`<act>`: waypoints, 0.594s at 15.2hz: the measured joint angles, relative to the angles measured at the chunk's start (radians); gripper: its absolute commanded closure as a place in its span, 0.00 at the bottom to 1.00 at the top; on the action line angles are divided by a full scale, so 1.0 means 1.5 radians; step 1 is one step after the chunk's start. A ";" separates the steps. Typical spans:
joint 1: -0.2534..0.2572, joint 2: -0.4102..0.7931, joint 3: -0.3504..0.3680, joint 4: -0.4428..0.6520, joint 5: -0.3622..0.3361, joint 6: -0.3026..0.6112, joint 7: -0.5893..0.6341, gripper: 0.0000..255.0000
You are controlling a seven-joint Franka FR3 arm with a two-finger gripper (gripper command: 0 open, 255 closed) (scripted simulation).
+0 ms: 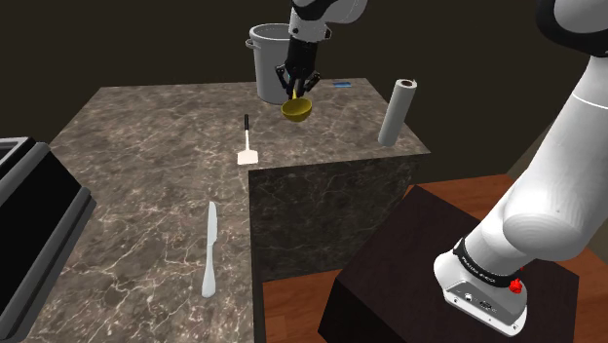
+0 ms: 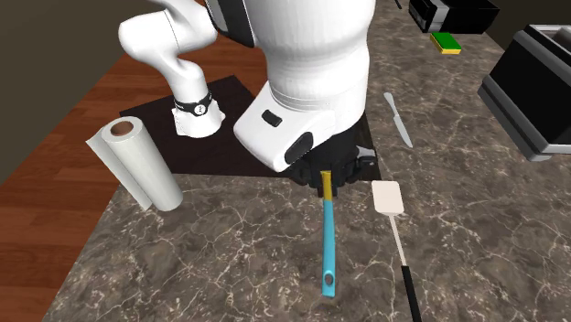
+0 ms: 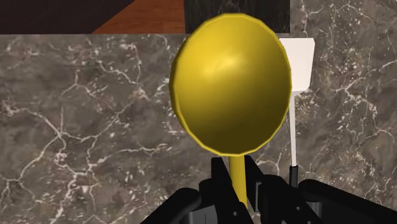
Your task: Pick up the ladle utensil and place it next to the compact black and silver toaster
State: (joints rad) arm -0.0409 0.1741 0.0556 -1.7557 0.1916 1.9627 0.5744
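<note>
Clasps the ladle (image 1: 297,108) by its yellow stem in the tool (image 1: 295,86), fingers drawn narrow against both sides of it; from the wrist view, carries the round yellow bowl just ahead of the fingertips, with the marbled surface (image 1: 146,175) beyond; in the second exterior view, shows the blue handle running out of the tool toward 6 o'clock.

In the shoulder view, hangs the bowl clear of the surface, in front of a grey pot (image 1: 265,54) at its 11 o'clock; has a white spatula (image 1: 247,146) with a black handle lying near at 7 o'clock; has a paper roll (image 1: 399,110) standing upright at 3 o'clock; has a pale knife (image 1: 209,248) lying well apart, also toward 7 o'clock, close to the surface's edge.

Puts the toaster (image 1: 49,209), black with a silver top, well apart from the ladle at 8 o'clock, against that view's left edge.
</note>
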 measured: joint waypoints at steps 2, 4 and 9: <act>-0.001 -0.004 0.000 0.011 -0.001 -0.015 0.002 1.00; -0.001 -0.004 -0.001 0.028 -0.002 -0.032 0.005 1.00; -0.001 -0.008 -0.001 0.067 -0.004 -0.075 0.013 1.00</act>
State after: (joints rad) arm -0.0426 0.1616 0.0544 -1.6546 0.1852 1.8507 0.5937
